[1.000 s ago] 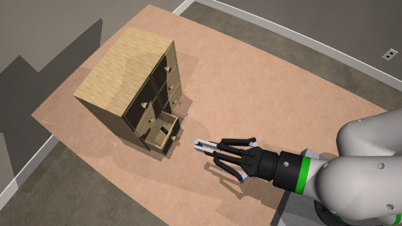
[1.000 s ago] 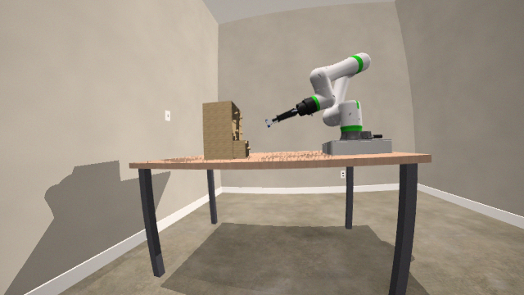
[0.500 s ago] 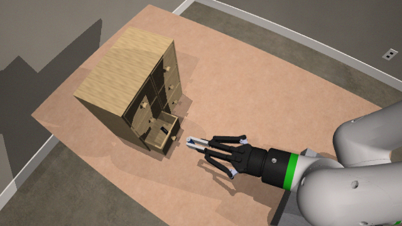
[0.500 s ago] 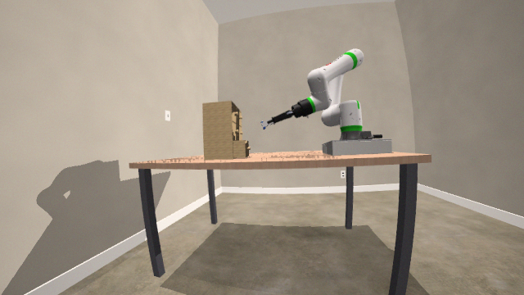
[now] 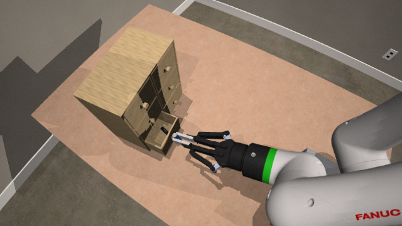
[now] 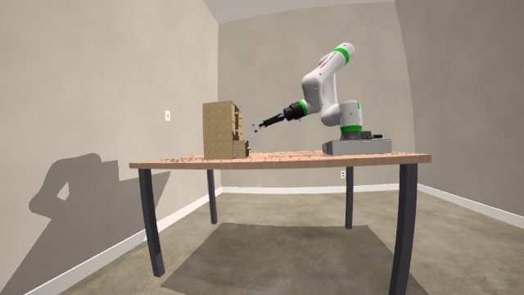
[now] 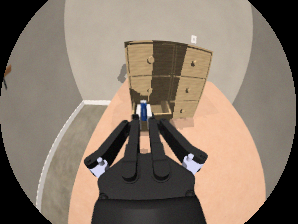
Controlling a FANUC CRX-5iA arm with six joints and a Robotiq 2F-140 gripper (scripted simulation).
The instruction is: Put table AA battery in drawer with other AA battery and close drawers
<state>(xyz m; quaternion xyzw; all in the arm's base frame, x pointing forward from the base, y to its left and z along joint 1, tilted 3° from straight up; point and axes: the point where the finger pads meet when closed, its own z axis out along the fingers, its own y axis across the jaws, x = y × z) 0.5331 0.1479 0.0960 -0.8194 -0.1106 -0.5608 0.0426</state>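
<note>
In the top view, the gripper (image 5: 181, 139) (image 6: 255, 128) (image 7: 143, 109) is closed on a blue battery (image 5: 177, 137) (image 7: 144, 112) just left of the frame's centre, near an open bottom drawer (image 5: 173, 133) (image 6: 241, 149) (image 7: 161, 108) with a small dark object (image 5: 164, 130) inside. In the exterior view, the gripper is above and right of that drawer, left of the frame's centre. The wrist view has the battery between the fingertips near the middle, in front of the chest (image 5: 120, 63) (image 6: 218, 130) (image 7: 167, 60).

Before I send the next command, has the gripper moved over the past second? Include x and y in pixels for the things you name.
Yes: in the top view the gripper (image 5: 181, 139) (image 6: 255, 128) (image 7: 143, 109) has moved toward the chest (image 5: 122, 59) (image 6: 219, 129) (image 7: 162, 62), its fingertips now nearer the open bottom drawer (image 5: 158, 145) (image 6: 241, 149) (image 7: 162, 108).
</note>
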